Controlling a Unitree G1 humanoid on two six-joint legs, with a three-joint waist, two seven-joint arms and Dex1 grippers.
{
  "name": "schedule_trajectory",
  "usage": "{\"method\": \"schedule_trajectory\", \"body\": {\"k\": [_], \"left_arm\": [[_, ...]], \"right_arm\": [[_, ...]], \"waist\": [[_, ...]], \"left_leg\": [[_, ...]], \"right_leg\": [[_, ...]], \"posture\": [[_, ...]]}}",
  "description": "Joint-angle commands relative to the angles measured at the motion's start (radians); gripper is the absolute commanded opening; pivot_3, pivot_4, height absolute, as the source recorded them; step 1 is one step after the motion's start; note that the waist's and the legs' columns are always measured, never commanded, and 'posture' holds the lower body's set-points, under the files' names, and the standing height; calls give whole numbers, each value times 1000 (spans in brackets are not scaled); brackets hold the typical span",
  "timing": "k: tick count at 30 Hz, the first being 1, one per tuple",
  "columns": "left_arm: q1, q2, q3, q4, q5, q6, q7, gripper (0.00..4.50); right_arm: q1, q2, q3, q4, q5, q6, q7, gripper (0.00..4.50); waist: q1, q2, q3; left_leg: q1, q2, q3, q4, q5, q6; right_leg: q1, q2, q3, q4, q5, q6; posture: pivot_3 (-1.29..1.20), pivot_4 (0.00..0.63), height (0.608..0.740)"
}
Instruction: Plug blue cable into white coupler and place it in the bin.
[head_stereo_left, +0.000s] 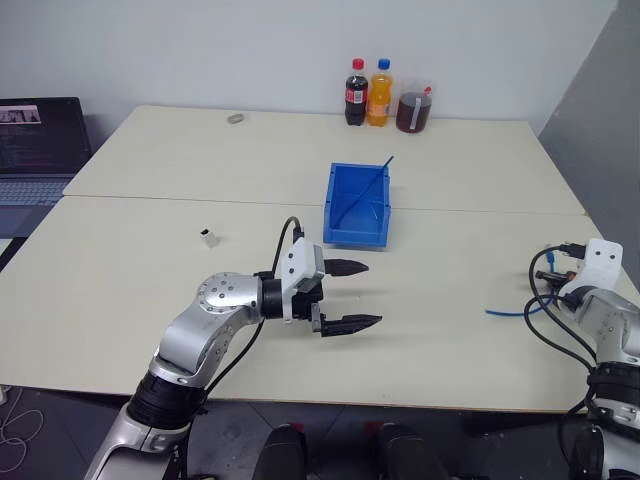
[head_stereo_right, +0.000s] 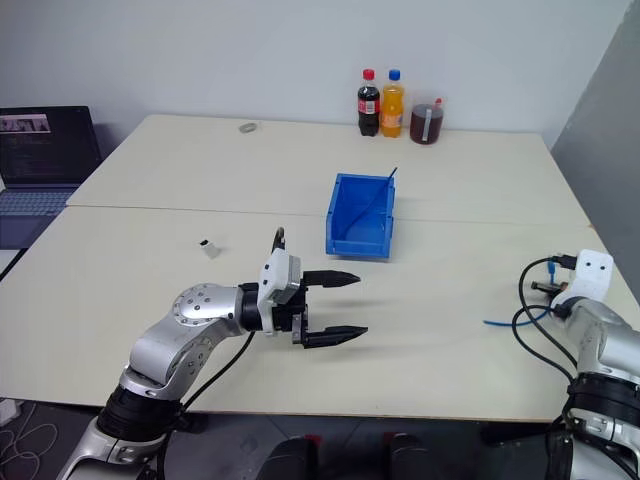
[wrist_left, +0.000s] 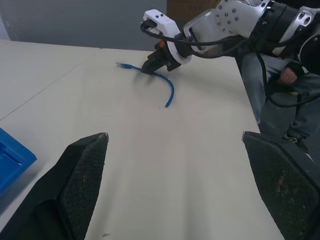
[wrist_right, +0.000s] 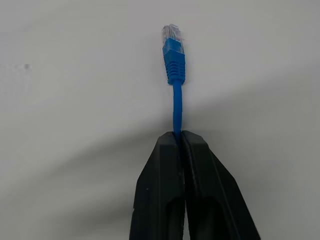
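While the right end effector pinches the blue cable just behind its plug, the clear connector sticks out past the closed black fingers, and I reckon that is deliberate: a grip close to the plug leaves the tip free and stiff enough to be pushed into a socket. From the left wrist view the rest of the cable trails in a loose curve on the worktop near the right edge, so only the plug end is under control.

Over in the middle, the left end effector hovers above the worktop with its two fingers spread wide and nothing between them, pointing across toward the right arm. It looks to be waiting, or on its way to something; the white coupler sits by itself on the worktop, apart from that arm and well apart from the cable, so it has yet to be picked up. My guess is the coupler needs fetching before any plugging can happen.

Further back stands the bin, with a thin dark-blue strand leaning inside it.

Counting up: one blue cable, one white coupler, one bin, and two end effectors. At the far edge are two bottles and a jug of dark drink, and a laptop sits off to the left.
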Motion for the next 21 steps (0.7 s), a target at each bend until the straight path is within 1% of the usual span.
{"method": "schedule_trajectory", "body": {"k": [1,4,7,10,11,12,13,15,19,21], "left_arm": [[53,52,24,-46,-1,-50,-54,4500],[117,101,55,-66,-12,-60,-72,4500],[179,139,104,-60,-22,-53,-62,4500],[249,181,167,-25,-6,-69,-51,4500],[273,197,193,-11,-3,-72,-49,4500],[304,221,223,7,2,-80,-55,4500],[323,237,242,19,5,-86,-59,4500],[360,268,277,45,14,-99,-68,4500],[408,296,313,57,17,-112,-75,4500],[429,304,326,54,16,-115,-74,4500]], "right_arm": [[53,-130,112,-124,48,3,242,49],[106,-243,229,-278,101,-27,474,49],[120,-307,333,-419,129,-95,639,49],[96,-333,505,-502,61,-240,759,49],[74,-324,572,-503,20,-292,785,49],[23,-286,667,-495,-28,-338,810,49],[-13,-259,732,-486,-61,-371,829,49],[-106,-162,841,-423,-116,-420,845,49],[-248,-17,955,-275,-204,-499,849,49],[-309,47,1001,-186,-237,-551,875,49]], "waist": [[-1,2,1],[-7,3,2],[-20,4,3],[-26,4,3],[-26,3,4],[-26,3,4],[-26,2,5],[-33,0,7],[-27,0,9],[-20,0,10]], "left_leg": [[0,0,0,-1,0,0],[0,1,1,-1,0,0],[1,2,0,-1,0,1],[1,3,-2,-1,0,1],[1,3,-3,-1,-1,1],[1,3,-3,-1,-1,1],[1,3,-3,-1,-1,1],[1,3,-2,-1,0,1],[0,2,-2,0,0,1],[0,2,-2,0,0,1]], "right_leg": [[0,0,0,0,0,0],[0,0,0,-1,-1,-1],[0,1,0,-1,-1,-1],[0,2,-1,-1,-1,-1],[0,2,-2,-1,-1,-1],[0,2,-2,-1,-1,-1],[-1,2,-2,-1,-1,-1],[-1,2,-1,-1,-1,-1],[-2,1,-2,1,-1,-1],[-2,0,-2,0,-1,-1]], "posture": [[0,150,740],[0,150,740],[0,150,740],[0,150,740],[0,150,740],[0,150,740],[0,150,740],[0,150,740],[0,150,740],[0,150,740]]}}
